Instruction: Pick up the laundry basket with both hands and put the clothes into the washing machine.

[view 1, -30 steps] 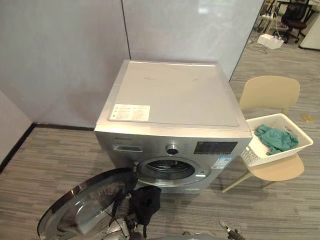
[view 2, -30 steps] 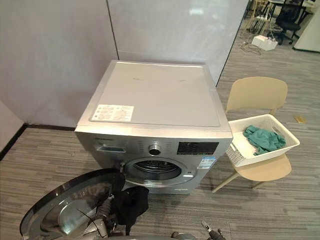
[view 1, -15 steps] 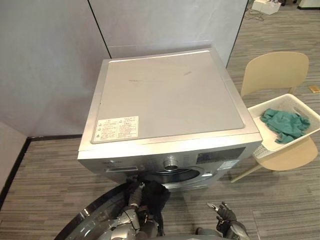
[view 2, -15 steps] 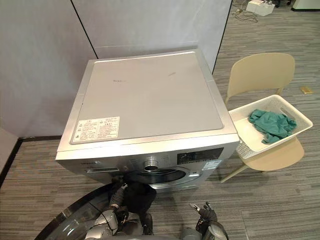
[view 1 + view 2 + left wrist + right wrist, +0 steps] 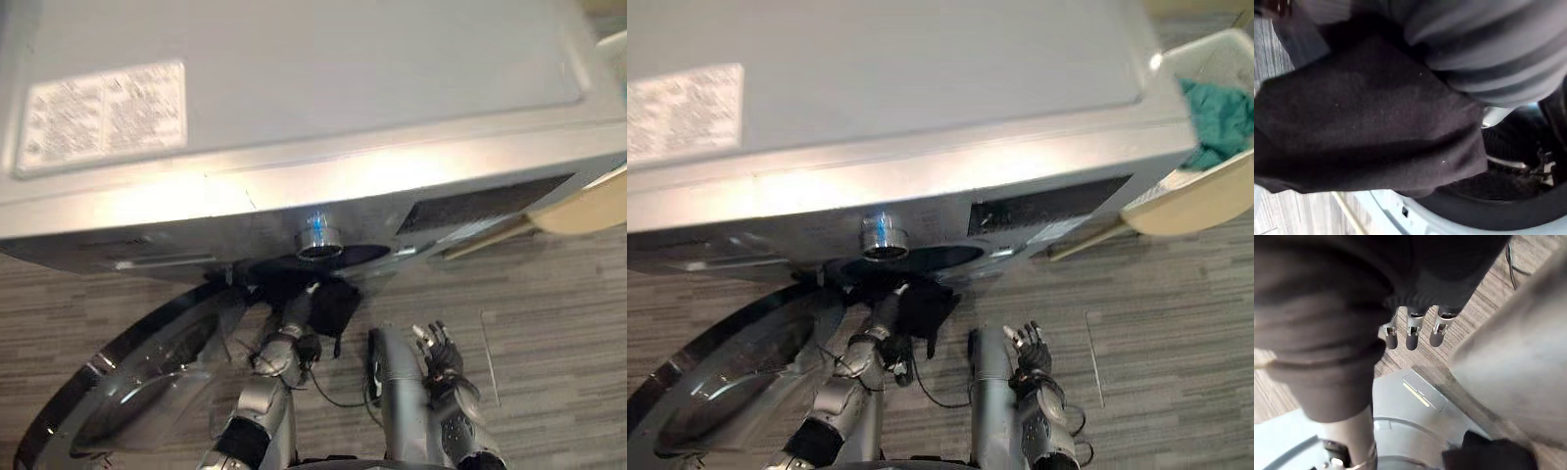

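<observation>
Down at the left, the washing machine's [image 5: 294,108] door [image 5: 118,401] hangs wide open, clearing the drum mouth [image 5: 362,257]. The left hand [image 5: 292,328] reaches there with a black garment [image 5: 335,304], probably to feed it in; the hand is closed, gripping the cloth. The right hand [image 5: 443,354] hovers empty, fingers [image 5: 1411,333] loosely straight. Far right, the laundry basket [image 5: 1200,51], cut off, sits on a chair [image 5: 1195,208], green clothes [image 5: 1220,113] inside.
</observation>
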Available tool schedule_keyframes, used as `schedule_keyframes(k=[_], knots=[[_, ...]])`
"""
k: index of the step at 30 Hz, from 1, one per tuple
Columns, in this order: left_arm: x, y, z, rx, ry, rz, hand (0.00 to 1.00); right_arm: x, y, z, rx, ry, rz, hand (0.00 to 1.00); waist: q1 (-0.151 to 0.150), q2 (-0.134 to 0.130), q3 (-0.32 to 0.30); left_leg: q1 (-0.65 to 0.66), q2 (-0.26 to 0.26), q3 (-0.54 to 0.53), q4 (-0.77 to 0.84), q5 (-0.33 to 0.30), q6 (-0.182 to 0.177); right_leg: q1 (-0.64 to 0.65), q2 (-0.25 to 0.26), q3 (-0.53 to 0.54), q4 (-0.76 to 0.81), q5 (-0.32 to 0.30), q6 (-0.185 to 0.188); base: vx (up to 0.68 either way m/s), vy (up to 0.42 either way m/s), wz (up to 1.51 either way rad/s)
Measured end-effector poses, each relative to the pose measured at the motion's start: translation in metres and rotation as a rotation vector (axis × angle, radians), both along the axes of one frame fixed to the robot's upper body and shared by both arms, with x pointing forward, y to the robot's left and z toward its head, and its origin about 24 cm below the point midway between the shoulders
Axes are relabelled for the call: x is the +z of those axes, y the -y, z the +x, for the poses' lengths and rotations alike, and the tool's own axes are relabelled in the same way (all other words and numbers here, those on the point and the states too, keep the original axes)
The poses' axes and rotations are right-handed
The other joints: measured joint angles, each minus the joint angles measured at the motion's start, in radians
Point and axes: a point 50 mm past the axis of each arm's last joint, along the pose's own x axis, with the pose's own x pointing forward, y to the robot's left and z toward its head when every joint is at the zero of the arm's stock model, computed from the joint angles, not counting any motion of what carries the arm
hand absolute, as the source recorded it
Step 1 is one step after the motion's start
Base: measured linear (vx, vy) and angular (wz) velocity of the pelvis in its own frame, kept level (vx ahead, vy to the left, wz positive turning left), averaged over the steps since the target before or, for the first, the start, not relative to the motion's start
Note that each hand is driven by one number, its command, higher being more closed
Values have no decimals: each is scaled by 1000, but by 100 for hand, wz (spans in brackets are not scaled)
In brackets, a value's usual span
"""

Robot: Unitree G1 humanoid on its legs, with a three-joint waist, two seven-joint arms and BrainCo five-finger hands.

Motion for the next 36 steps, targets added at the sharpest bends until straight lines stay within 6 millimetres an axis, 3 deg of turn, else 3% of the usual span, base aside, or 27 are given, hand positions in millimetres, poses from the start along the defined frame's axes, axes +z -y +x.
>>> schedule_keyframes(k=[3,8,9,12,15,17,18,23,29,33,34,36], knots=[[29,21,19,-70,104,-5,100,16,2,16,-90,97,87,0,0,2,28,-96,11,-2,65,-10,10,-97,16,7,67,-10,5,-136,-11,-6],[76,23,57,-11,201,-84,100,30,2,24,-141,168,153,0,-3,-4,41,-207,36,-14,123,-7,6,-210,49,13,122,-9,4,-88,-5,-12],[96,9,73,65,234,-127,100,32,1,25,-143,182,167,0,-6,-5,42,-238,49,-12,136,-7,5,-244,59,21,133,-8,4,-26,-18,-25],[133,-26,98,194,313,-172,100,33,0,25,-138,189,168,0,-9,-7,43,-281,71,-10,156,-7,4,-297,86,28,148,-2,6,-3,-20,-27],[216,-100,121,401,505,-226,100,29,-6,21,-115,189,181,0,-40,-27,55,-326,96,-18,168,-6,1,-345,109,24,152,10,-1,19,-23,-21],[261,-113,120,439,644,-337,100,21,-5,14,-122,160,185,0,-45,-28,55,-349,101,-25,171,-6,1,-361,116,14,150,10,-1,26,-13,0],[271,-111,116,440,690,-403,100,15,-3,8,-135,136,189,0,-47,-28,55,-361,101,-32,172,-3,-5,-368,116,6,148,10,-3,26,-2,12],[306,-98,115,446,736,-418,100,1,9,-4,-192,85,211,0,-33,-34,57,-427,96,-74,169,29,-27,-419,116,-28,151,35,-30,-36,-5,11],[354,-81,107,466,853,-365,100,-6,21,-15,-289,68,247,0,-17,-54,60,-523,85,-92,177,78,-30,-515,115,-36,173,80,-35,-89,-7,3],[380,-82,96,568,959,-275,100,-9,25,-20,-345,62,269,0,-32,-104,63,-560,86,-89,181,94,-30,-562,117,-26,175,108,-39,-79,24,-12],[382,-83,94,649,1002,-146,0,-10,25,-22,-357,56,273,0,-36,-115,64,-568,86,-90,185,95,-30,-569,118,-26,175,113,-37,-40,22,-10],[383,-79,92,722,1078,88,0,-12,25,-26,-380,45,284,0,-42,-120,64,-580,86,-92,190,102,-27,-576,118,-27,175,117,-31,-10,12,-3]])
